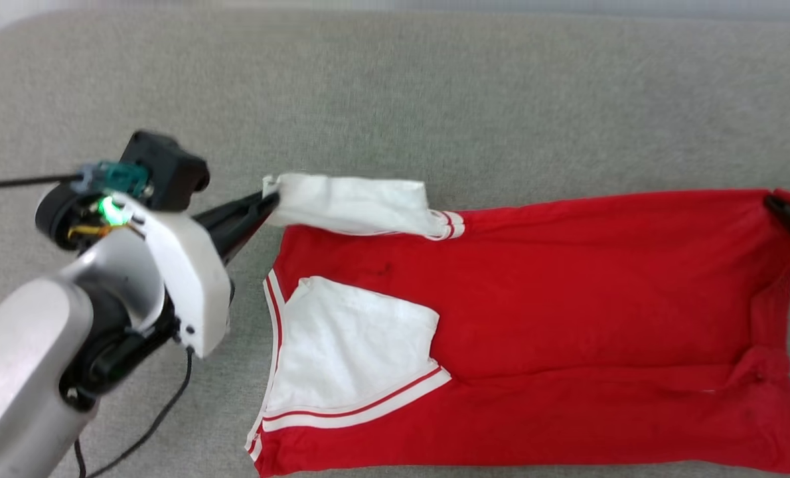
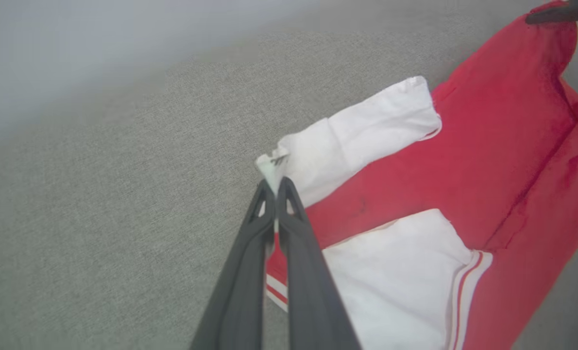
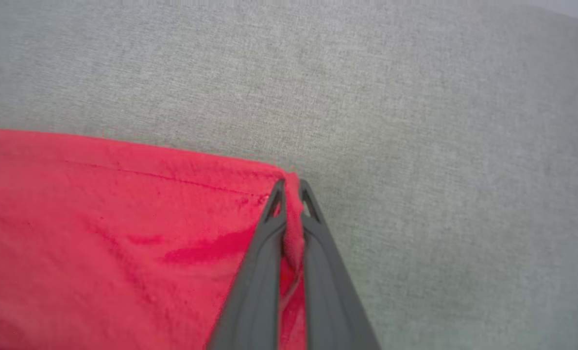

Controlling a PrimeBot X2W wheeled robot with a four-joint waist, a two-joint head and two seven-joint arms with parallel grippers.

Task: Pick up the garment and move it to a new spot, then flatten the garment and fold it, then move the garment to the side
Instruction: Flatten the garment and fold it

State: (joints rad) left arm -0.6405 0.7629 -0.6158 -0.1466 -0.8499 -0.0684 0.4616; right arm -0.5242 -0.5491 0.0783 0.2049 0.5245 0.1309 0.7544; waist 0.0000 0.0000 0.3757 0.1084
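The garment [image 1: 567, 292], a red T-shirt with white sleeves and red-and-white striped trim, lies spread lengthwise on the grey cushion, its lettering hidden. My left gripper [image 1: 270, 198] is shut on the white corner of the far sleeve [image 1: 355, 202] at the shirt's left end. From the left wrist, the dark fingers [image 2: 291, 228] pinch that white cloth [image 2: 272, 167]. My right gripper [image 1: 777, 202] is shut on the shirt's far right red corner. The right wrist view has red fabric [image 3: 293, 214] bunched between its fingers [image 3: 318, 233]. A second white sleeve [image 1: 355, 345] lies folded over the red body.
The grey fabric sofa seat [image 1: 395, 99] stretches beyond the shirt on all far sides. A black cable [image 1: 149, 418] hangs from my left arm beside the shirt's left edge.
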